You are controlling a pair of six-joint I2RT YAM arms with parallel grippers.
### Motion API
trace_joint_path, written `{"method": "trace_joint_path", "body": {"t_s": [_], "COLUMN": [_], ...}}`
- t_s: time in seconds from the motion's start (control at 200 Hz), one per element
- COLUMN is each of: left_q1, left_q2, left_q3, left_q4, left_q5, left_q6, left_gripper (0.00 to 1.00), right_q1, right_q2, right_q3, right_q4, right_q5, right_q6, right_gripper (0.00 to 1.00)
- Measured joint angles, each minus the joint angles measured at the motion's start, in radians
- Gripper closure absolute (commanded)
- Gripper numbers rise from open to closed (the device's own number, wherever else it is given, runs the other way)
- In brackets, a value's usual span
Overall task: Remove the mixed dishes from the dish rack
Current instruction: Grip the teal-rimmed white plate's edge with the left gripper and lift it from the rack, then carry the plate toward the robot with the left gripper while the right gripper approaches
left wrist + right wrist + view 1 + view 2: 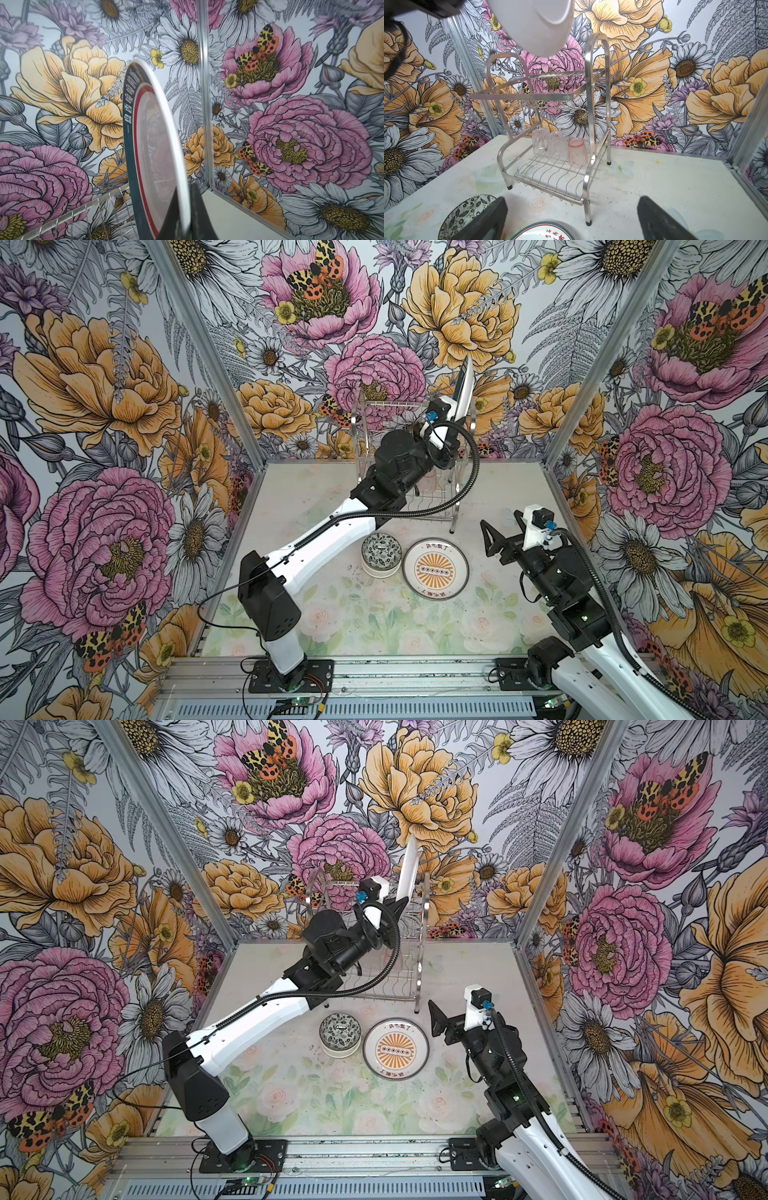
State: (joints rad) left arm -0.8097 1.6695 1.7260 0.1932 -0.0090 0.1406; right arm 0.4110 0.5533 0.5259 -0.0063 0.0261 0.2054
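My right gripper [571,198] hangs well above the table with its jaws spread wide and nothing between them. Below and ahead of it lies the orange sunburst plate [435,568], flat, face up. Beside that plate on the side toward my left arm sits the leaf-patterned bowl [381,549], upright, its outer wall cream.

Farther ahead of the right fingers stands the chrome dish rack [519,96]. Its near arched side frame rises between this gripper and the lower shelf. On that shelf, toward the back, three cups stand upside down in a row: a pink cup [577,152] nearest the arch, then two clear cups [556,145] beside it.

My left arm reaches across the front of the rack and hides part of it in both top views. The left gripper [185,207] is up above the top shelf, jaws pressed together on the rim of a teal-rimmed plate [153,135] – held on edge, tilted a little. Its lower edge looks clear of the shelf wires.

The table [374,614] has a pale rose-print cover with dark specks. Beyond the held plate an aluminium corner post [204,104] joins the walls, and bold floral wallpaper [104,406] covers them – peonies, daisies, spotted moths.
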Motion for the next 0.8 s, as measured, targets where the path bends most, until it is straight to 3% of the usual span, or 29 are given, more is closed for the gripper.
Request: {"method": "trace_joint_path", "body": {"t_s": [0.385, 0.59, 0.801], "left_q1": [0.0, 0.0, 0.0], "left_q2": [-0.396, -0.674, -0.933], "left_q3": [-0.336, -0.573, -0.699], "left_q4": [-0.007, -0.13, -0.344], "left_q5": [-0.002, -0.036, -0.066], "left_q6": [0.11, 0.243, 0.354], "left_gripper": [1.0, 1.0, 1.0], "right_q1": [-0.011, -0.015, -0.023], "right_q2": [0.132, 0.254, 0.379], "right_q3": [0.039, 0.158, 0.269], "right_q4": [-0.049, -0.078, -0.111], "right_q5": [-0.003, -0.031, -0.087], "right_q6": [0.148, 0.243, 0.346], "right_gripper": [0.0, 0.0, 0.0]}}
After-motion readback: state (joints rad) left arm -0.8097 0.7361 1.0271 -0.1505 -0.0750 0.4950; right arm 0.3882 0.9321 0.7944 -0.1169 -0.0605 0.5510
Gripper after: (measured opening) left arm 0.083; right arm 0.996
